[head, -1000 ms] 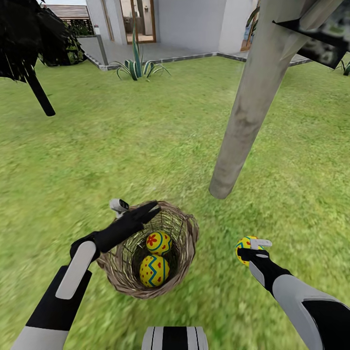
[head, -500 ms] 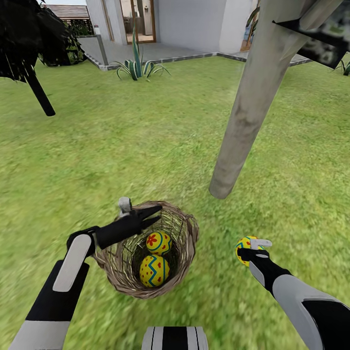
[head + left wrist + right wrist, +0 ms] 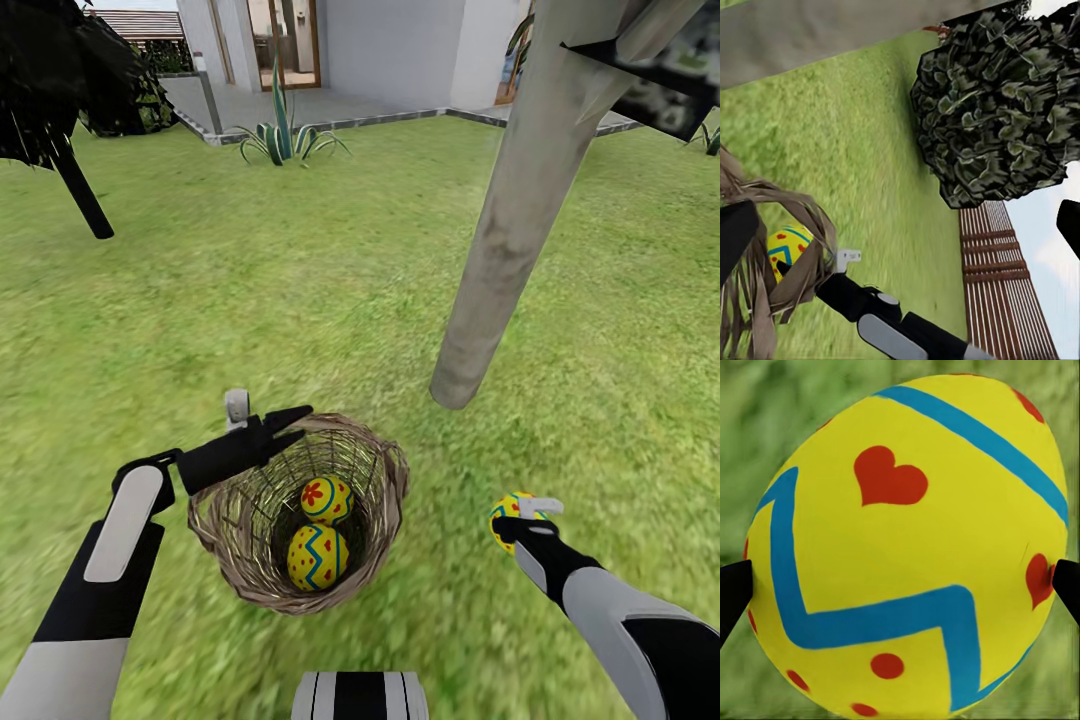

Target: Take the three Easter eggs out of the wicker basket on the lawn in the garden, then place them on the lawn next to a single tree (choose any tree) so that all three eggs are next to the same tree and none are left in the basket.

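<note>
The wicker basket [image 3: 398, 478] stands on the lawn [image 3: 300, 300] in front of me with two Easter eggs inside, one with a red flower [image 3: 326, 498] and one with blue zigzags [image 3: 317, 556]. My left gripper [image 3: 300, 423] hovers open and empty over the basket's far left rim. To the right of the basket, my right gripper [image 3: 520, 520] is shut on the third egg [image 3: 505, 508] just above the grass, a short way from the base of the tree [image 3: 505, 215]. That egg [image 3: 907, 540] sits between the dark fingertips [image 3: 731, 592] in the right wrist view.
A near-black tree [image 3: 80, 190] stands far left. A spiky plant [image 3: 280, 135] grows at the edge of the grey paving by the white house [image 3: 390, 45]. The left wrist view shows dark foliage [image 3: 997, 112] and a wooden fence [image 3: 997, 285]. Grass lies open around the trunk.
My left gripper has drawn back and to the left, from above the basket's middle to its far left rim. The right gripper with its egg has sunk very slightly.
</note>
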Controlling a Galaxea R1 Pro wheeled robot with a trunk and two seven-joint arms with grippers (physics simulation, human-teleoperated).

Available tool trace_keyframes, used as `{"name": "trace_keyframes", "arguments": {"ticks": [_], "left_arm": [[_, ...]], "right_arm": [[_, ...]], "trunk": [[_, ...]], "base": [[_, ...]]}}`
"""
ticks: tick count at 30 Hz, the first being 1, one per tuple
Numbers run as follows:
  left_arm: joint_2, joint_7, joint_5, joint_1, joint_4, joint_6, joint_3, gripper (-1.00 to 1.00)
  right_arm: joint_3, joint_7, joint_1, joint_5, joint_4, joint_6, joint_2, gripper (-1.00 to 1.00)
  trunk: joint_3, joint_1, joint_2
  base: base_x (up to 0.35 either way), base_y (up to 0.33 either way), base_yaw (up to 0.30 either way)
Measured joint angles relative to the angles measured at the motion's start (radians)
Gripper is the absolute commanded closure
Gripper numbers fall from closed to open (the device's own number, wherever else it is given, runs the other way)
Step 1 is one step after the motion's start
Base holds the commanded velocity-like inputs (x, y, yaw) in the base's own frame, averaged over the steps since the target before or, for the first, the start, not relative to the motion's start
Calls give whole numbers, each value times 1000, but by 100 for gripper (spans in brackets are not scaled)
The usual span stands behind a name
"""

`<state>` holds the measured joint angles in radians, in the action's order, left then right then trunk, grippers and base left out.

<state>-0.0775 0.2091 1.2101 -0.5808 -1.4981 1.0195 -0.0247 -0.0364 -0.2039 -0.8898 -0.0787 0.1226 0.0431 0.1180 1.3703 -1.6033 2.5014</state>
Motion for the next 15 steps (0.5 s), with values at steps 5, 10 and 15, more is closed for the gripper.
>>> {"name": "trace_keyframes", "arguments": {"ticks": [5,10,15], "left_arm": [[-2,0,4,1,1,0,0,-100],[-24,3,164,2,1,-3,-7,-100],[-65,6,242,11,2,-5,-11,-100]], "right_arm": [[-1,-3,-1,4,-13,-1,-1,100],[-1,-3,-1,6,-12,-1,-1,100],[-1,-2,-1,8,-9,-8,-2,100]], "trunk": [[0,0,0],[0,0,0],[0,0,0]], "base": [[0,0,0],[0,0,0],[0,0,0]]}}
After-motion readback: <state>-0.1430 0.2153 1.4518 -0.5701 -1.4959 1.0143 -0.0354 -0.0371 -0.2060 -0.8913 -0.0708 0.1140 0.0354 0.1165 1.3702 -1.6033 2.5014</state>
